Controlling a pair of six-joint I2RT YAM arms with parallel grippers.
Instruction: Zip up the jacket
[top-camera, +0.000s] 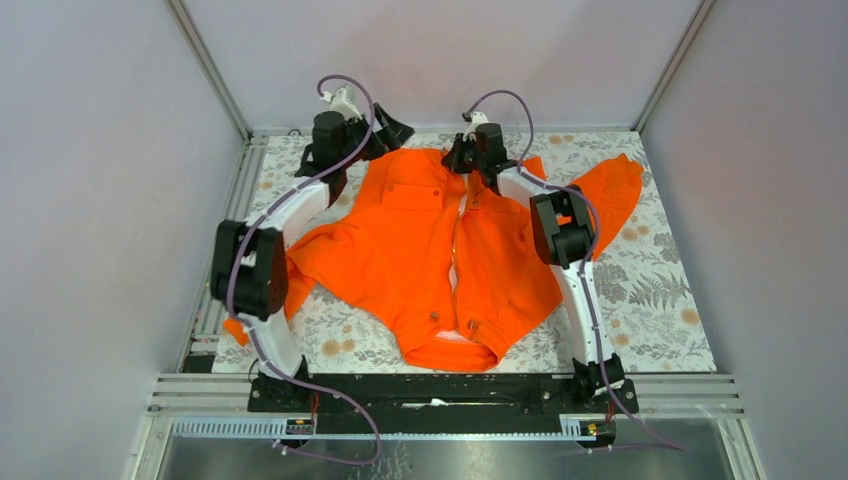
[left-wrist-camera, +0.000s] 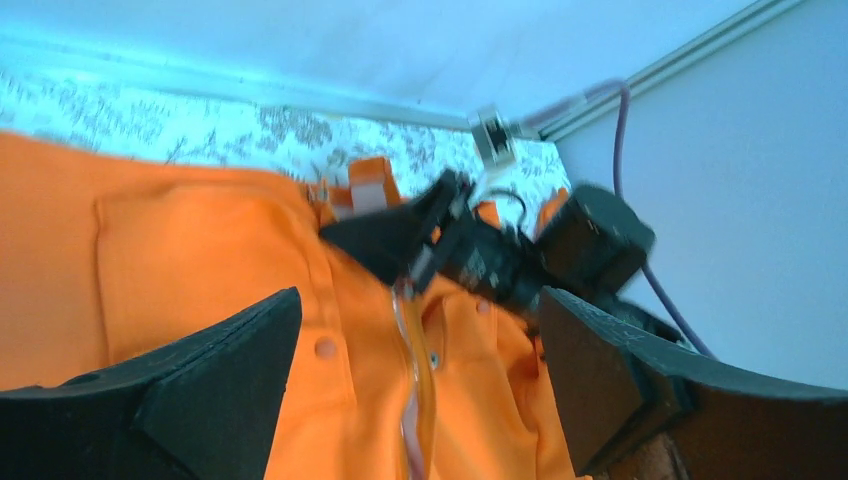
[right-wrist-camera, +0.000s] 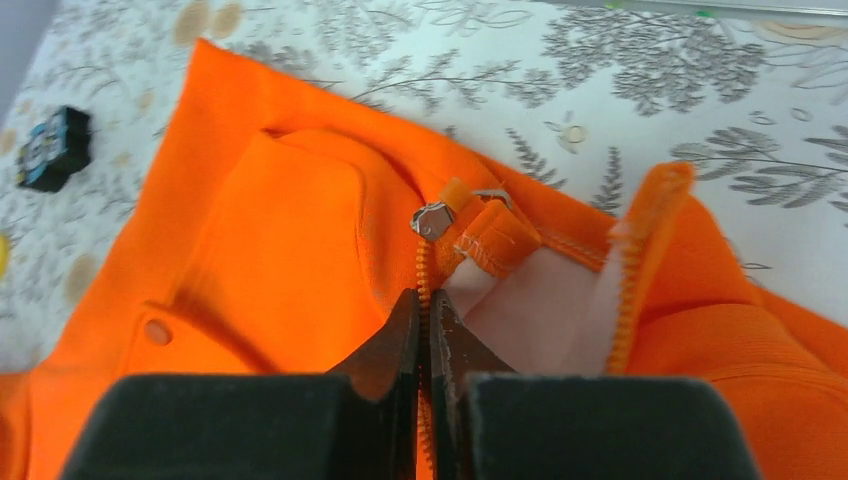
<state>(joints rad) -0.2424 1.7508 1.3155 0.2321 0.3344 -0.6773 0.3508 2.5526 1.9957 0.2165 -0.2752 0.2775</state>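
The orange jacket (top-camera: 400, 255) lies spread on the floral table with its front up. Its central zipper (top-camera: 456, 260) is parted at the far end, where pale lining (right-wrist-camera: 540, 310) shows. My right gripper (top-camera: 468, 170) is at that far end. In the right wrist view it (right-wrist-camera: 428, 300) is shut on the left row of zipper teeth, just below the metal slider (right-wrist-camera: 432, 220). My left gripper (top-camera: 393, 130) is open and empty, raised near the jacket's far edge, left of the zipper. In its view the fingers (left-wrist-camera: 220, 370) frame the zipper line (left-wrist-camera: 420, 370) and the right gripper (left-wrist-camera: 470, 250).
The floral table cover (top-camera: 650, 290) is boxed in by grey walls and metal rails (top-camera: 450, 385). A small black and blue object (right-wrist-camera: 55, 148) lies on the table beside the jacket. One sleeve (top-camera: 610, 190) spreads to the far right.
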